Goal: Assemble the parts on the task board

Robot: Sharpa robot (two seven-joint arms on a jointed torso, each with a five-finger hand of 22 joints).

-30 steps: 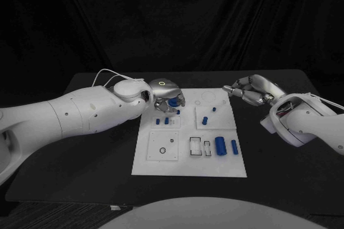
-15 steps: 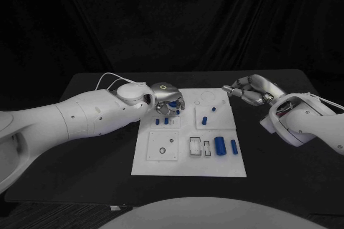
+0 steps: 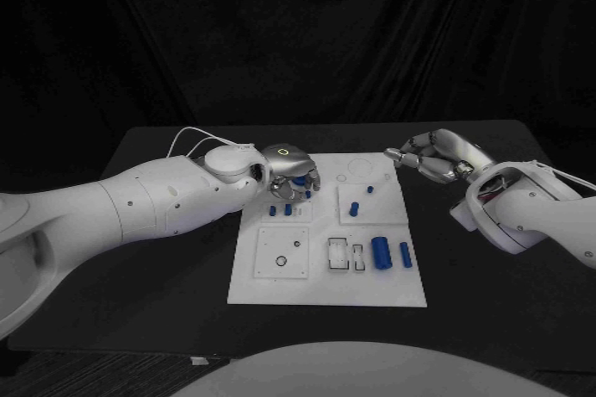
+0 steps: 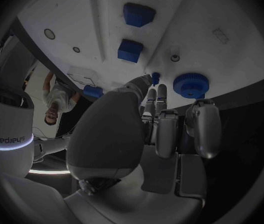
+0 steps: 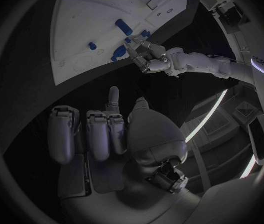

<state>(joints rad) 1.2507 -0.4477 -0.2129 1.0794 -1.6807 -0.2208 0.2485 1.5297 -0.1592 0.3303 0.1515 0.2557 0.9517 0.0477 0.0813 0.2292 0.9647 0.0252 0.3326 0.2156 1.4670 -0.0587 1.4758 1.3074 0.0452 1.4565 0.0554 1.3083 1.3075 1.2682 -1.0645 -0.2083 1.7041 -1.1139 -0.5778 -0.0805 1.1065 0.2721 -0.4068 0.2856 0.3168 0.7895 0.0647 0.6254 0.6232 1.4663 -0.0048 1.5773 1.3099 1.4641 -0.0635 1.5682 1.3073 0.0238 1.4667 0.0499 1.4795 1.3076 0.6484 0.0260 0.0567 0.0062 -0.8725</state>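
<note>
The left hand (image 3: 289, 178) hovered over the board's (image 3: 325, 287) far-left corner, fingers curled above a round blue part (image 4: 191, 84); whether it gripped it I cannot tell. The right hand (image 3: 431, 155) waited beside the board, fingers curled, holding nothing. Next likely: seat that part squarely.

A black table (image 3: 149, 268) carries a white task board (image 3: 329, 289) at its middle, the plate lying flat with small blue parts (image 3: 381, 251) set on it.

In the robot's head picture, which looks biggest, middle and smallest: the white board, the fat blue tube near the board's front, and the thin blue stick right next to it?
1. Board, far the biggest.
2. Fat blue tube.
3. Thin blue stick, about as long as the tube but much slimmer, so smallest.
</note>
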